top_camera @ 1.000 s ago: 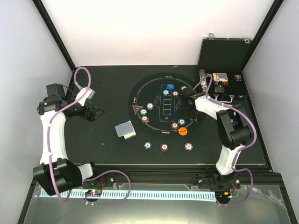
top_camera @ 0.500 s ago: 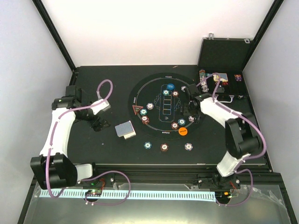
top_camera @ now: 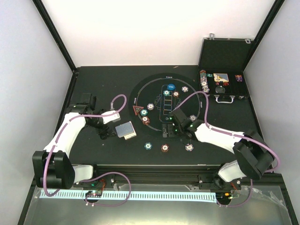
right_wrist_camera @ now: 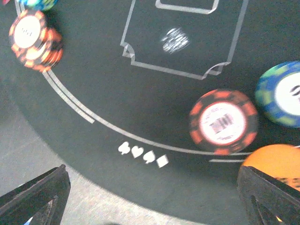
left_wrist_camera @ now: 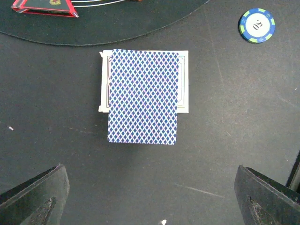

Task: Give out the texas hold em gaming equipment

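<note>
**Cards.** The playing cards (top_camera: pixel 125 130) lie face down on the table (top_camera: pixel 93 84), just outside the near-left rim of the round mat (top_camera: pixel 154 89). The left wrist view shows what the overhead does not: the top card (left_wrist_camera: pixel 143 96) sits shifted nearer than the white-edged stack beneath it.

**Left gripper.** The left gripper (left_wrist_camera: pixel 150 206) has its fingers (left_wrist_camera: pixel 33 201) spread wide with nothing between them. The cards lie ahead of it, centred and apart from both fingers.

**Chips.**
- Three chips (top_camera: pixel 165 148) lie in a row on the table below the mat.
- Others sit on the mat near the red triangle (top_camera: pixel 137 111) and the blue button (top_camera: pixel 171 87).

**Right gripper.** The right gripper (top_camera: pixel 168 130) hovers over the mat's near edge. Its jaws stand wide apart and hold nothing.

**Right wrist view.** This blurred view shows a red chip (right_wrist_camera: pixel 223 122), a blue-green chip (right_wrist_camera: pixel 286 93) and the orange button (right_wrist_camera: pixel 276 168) close together ahead of the right-hand finger. The arm hides the button from above.

**Case.** The case (top_camera: pixel 225 54) stands open at the far right of the table. Its tray holds more chips (top_camera: pixel 204 79). The other contents are too small to identify.
</note>
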Motion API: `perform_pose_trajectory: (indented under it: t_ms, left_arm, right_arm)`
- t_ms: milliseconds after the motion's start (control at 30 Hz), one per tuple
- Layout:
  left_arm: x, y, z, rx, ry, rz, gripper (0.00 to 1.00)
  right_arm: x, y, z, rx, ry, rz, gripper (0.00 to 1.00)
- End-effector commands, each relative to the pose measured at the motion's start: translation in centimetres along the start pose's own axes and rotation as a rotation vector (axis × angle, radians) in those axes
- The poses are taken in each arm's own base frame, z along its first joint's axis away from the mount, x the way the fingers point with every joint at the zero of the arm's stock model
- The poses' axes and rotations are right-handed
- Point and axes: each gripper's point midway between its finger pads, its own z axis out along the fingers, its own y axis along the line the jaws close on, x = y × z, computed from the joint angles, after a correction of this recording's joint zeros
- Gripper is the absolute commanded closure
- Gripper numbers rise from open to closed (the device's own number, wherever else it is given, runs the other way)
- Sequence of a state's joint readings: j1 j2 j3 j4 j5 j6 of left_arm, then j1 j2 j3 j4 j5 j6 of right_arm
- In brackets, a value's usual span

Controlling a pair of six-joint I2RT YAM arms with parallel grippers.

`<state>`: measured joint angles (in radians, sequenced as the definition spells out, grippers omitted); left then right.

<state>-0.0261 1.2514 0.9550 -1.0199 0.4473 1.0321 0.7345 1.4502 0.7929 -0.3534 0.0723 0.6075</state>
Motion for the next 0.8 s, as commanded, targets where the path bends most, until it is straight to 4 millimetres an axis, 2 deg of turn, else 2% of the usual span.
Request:
perform_pose_trajectory:
  t_ms: [0,200,367,767]
  left_arm:
    - [-1.1,0.3,1.0,-0.019,-0.056,0.051,0.01]
    - [-0.8,-0.1,3.7,-0.048,-0.034,0.111,0.01]
    - [-0.2,0.4,5.2,-0.045,0.02,0.101,0.01]
    - [0.6,0.4,6.6,-0.004,0.088,0.122,0.01]
  right_arm:
    - [-0.7,3.6,-0.7,-0.142,-0.101,-0.01,0.0]
    - [-0.5,4.2,-1.0,-0.196,-0.119,-0.027,0.0]
    - [-0.3,4.3,-0.9,-0.21,-0.118,-0.034,0.0]
    - [-0.1,4.5,-0.5,-0.219,-0.107,-0.04,0.0]
